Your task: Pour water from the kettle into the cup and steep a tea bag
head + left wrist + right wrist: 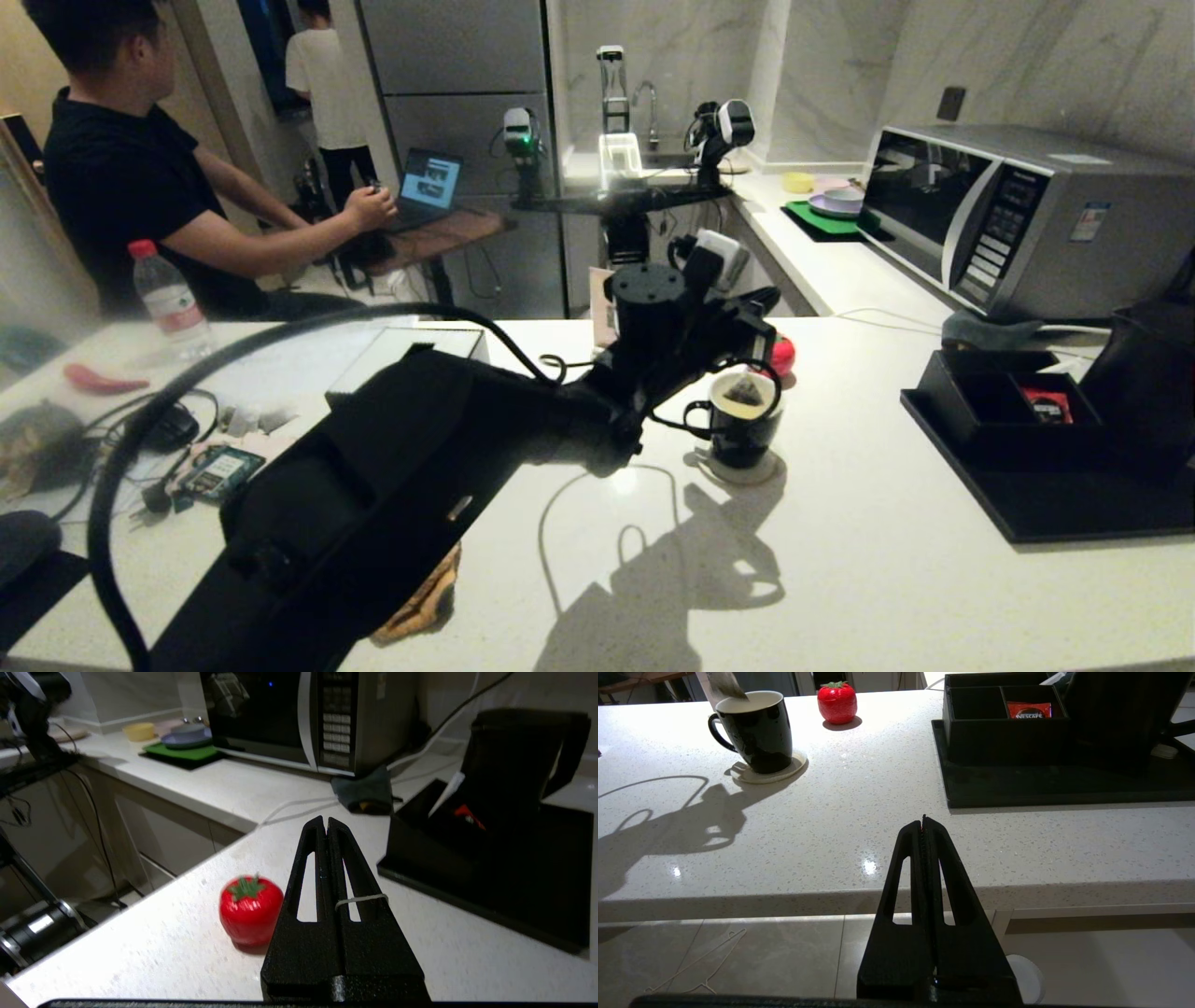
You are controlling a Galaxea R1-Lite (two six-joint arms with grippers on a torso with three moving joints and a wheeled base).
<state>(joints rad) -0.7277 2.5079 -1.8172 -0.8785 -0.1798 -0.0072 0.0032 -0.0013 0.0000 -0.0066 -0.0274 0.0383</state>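
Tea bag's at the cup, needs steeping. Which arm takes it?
Left, probably. The left end effector is out over the counter right by the cup, where the tea bag sits at the mouth. The right end effector hangs shut off the counter's near edge, well short of the cup.

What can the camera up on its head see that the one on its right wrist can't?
Only the head view shows the left arm's gripper above the cup, a seated person, the microwave and a water bottle. Only the right wrist view shows the shut right gripper parked just off the counter edge. Both show the cup, tea bag, red tomato-shaped thing and black tray.
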